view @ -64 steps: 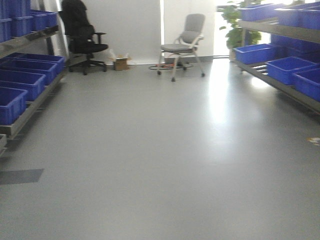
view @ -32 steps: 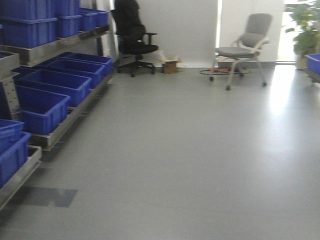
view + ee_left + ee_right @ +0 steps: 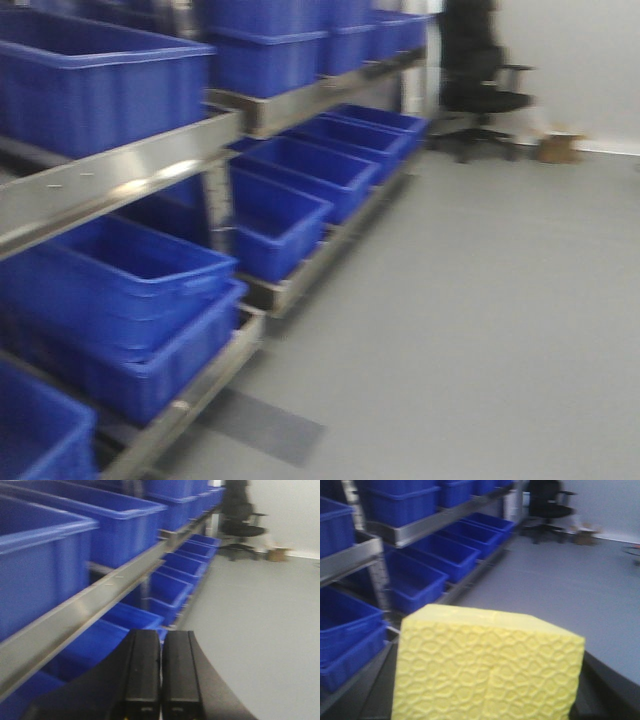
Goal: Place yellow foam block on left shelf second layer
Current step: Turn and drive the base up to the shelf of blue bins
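One yellow foam block (image 3: 487, 665), seemingly dimpled.

My front camera is facing the left shelf (image 3: 120, 175) at an angle, looking down its row of blue bins (image 3: 300, 170) to the black office chair (image 3: 480, 70) far back. My left wrist camera is sitting closer to that shelf, looking along it over my left gripper (image 3: 161, 640), sharing bins, chair and floor (image 3: 480, 300) with the front view. My right wrist camera is pointing down the same aisle, the yellow foam block (image 3: 485, 670) filling its lower frame, very near.
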Robot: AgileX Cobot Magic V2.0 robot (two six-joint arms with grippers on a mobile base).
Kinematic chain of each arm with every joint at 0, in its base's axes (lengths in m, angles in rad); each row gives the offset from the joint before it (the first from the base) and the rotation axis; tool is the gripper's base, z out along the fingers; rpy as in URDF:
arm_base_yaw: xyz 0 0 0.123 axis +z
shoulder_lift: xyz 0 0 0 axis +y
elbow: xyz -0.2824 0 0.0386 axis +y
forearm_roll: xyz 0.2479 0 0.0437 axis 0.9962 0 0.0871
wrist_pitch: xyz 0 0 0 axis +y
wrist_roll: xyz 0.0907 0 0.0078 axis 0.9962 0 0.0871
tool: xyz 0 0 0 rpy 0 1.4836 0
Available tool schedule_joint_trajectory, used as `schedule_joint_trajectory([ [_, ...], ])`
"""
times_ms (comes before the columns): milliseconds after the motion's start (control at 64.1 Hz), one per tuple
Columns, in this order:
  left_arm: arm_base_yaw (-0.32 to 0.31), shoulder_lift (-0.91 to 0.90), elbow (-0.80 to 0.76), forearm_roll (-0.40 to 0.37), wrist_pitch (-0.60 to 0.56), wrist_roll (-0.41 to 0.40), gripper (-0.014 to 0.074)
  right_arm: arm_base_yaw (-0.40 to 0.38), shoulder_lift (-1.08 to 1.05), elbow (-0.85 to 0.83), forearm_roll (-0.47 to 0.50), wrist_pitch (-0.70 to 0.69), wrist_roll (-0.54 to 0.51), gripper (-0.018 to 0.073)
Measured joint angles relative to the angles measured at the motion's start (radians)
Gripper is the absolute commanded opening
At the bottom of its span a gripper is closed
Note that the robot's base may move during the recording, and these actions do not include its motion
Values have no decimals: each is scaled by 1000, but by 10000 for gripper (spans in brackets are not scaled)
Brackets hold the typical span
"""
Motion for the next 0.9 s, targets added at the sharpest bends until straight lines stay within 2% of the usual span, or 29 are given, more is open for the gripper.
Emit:
schedule_joint_trajectory([
  [904,0,0,0,0,0,0,136,0,0,0,0,0,0,309],
])
